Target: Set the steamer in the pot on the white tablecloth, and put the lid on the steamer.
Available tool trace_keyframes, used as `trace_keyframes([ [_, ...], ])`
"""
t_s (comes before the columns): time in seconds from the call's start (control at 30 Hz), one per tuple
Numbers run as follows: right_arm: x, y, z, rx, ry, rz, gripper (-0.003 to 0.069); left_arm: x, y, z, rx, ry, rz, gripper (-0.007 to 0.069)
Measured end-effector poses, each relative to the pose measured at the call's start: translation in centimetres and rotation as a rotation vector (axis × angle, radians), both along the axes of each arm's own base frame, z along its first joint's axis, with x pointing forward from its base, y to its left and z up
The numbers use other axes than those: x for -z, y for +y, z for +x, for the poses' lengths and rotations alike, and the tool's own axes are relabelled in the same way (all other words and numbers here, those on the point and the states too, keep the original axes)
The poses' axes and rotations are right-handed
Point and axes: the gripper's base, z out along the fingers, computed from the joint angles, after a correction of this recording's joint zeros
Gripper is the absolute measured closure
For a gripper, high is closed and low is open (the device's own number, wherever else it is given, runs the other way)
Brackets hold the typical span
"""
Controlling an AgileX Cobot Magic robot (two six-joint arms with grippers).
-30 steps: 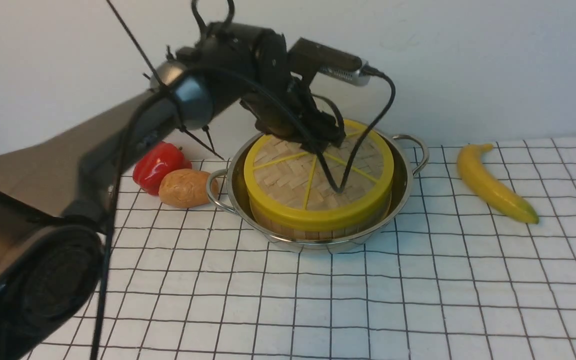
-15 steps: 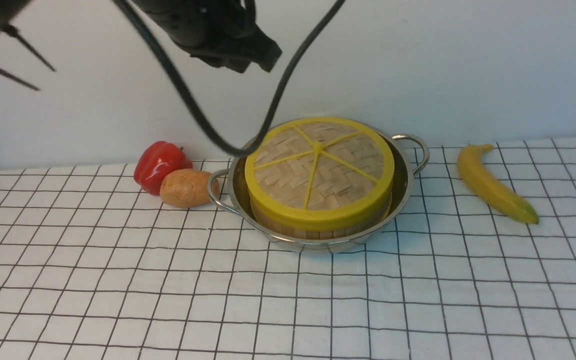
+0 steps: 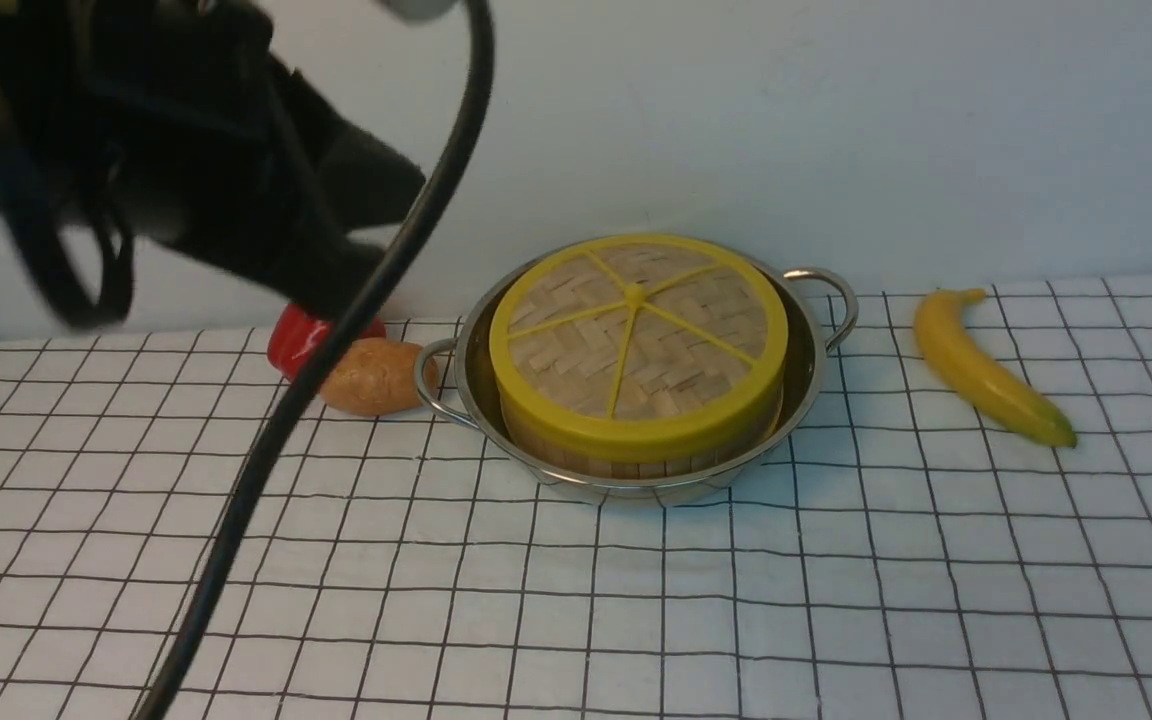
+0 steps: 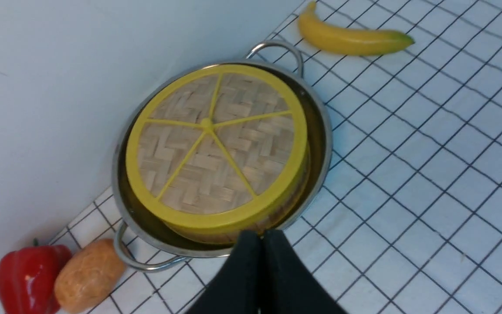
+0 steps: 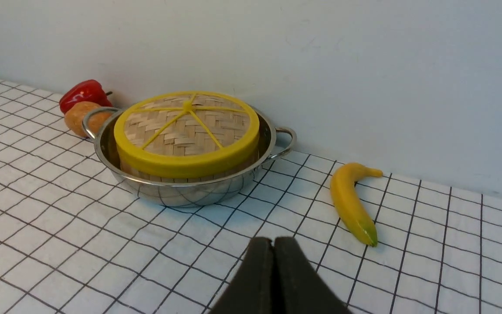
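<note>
The shiny pot (image 3: 808, 345) stands on the white tablecloth (image 3: 636, 620) near the back wall. Inside it sits the bamboo steamer (image 3: 626, 465), of which only the slatted side shows. The woven lid (image 3: 636, 335) with yellow rim and spokes lies flat on top. My left arm (image 3: 196, 140) is a dark blur high at the left, clear of the pot. In the left wrist view my left gripper (image 4: 262, 233) is shut and empty, above the pot's (image 4: 320, 126) near side. My right gripper (image 5: 273, 242) is shut and empty over bare cloth, well short of the pot (image 5: 181, 194).
A red pepper (image 3: 286, 335) and a potato (image 3: 371, 375) lie just left of the pot's handle. A banana (image 3: 986, 370) lies on the cloth to the right. A black cable (image 3: 266, 470) hangs from the left arm across the left foreground. The wall is close behind the pot.
My left gripper has lifted off the lid and the arm has swung up and back to the left, nearer the camera. The lid stays on the steamer in the pot.
</note>
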Motion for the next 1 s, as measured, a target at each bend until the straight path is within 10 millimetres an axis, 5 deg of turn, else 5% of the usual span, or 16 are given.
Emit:
trace_keyframes([
  [0.33,0.6,0.1,0.2,0.001,-0.001,0.007,0.0664,5.5,1.6,-4.4,-0.047,-0.012,-0.196,0.0643],
  [1.0,0.6,0.1,0.2,0.002,-0.003,0.010,0.0623,5.6,1.8,-5.1,-0.027,-0.032,-0.198,0.0602],
])
